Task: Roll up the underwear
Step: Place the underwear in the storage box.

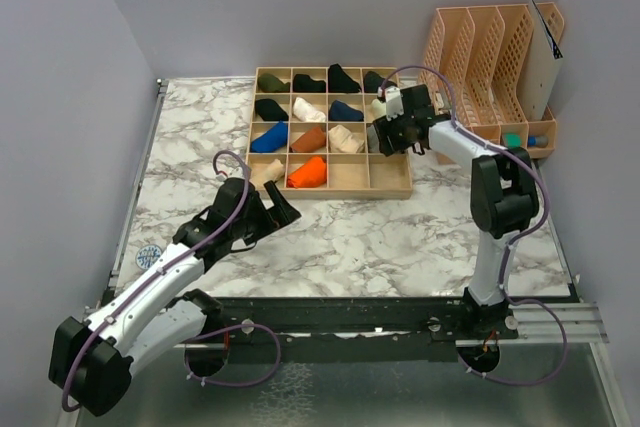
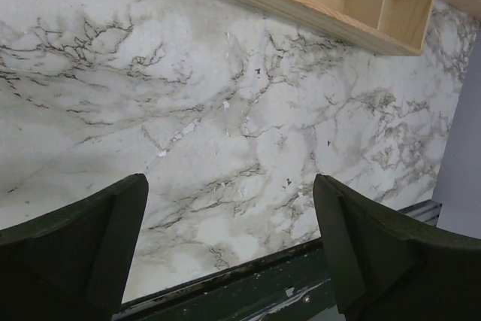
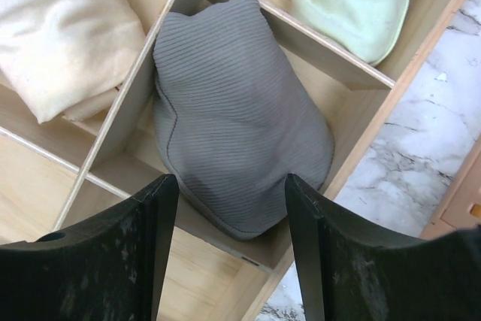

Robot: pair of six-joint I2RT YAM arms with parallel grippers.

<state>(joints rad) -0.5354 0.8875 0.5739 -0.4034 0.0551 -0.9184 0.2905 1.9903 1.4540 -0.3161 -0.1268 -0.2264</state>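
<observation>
You have the tray (image 1: 345,193) lying on the table (image 1: 400,247) toward the back, and the file rack (image 1: 490,47) stands just to the right of it. The first underwear (image 3: 240,118) lies in the tray's rightmost column, third compartment from the back, and the right gripper (image 3: 231,186) is directly above it. The second underwear (image 1: 265,172) lies in the compartment at the tray's front left corner. The left gripper (image 1: 283,215) is over the table in front of that corner.

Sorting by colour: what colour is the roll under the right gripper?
The roll is ribbed grey; right wrist view.
</observation>
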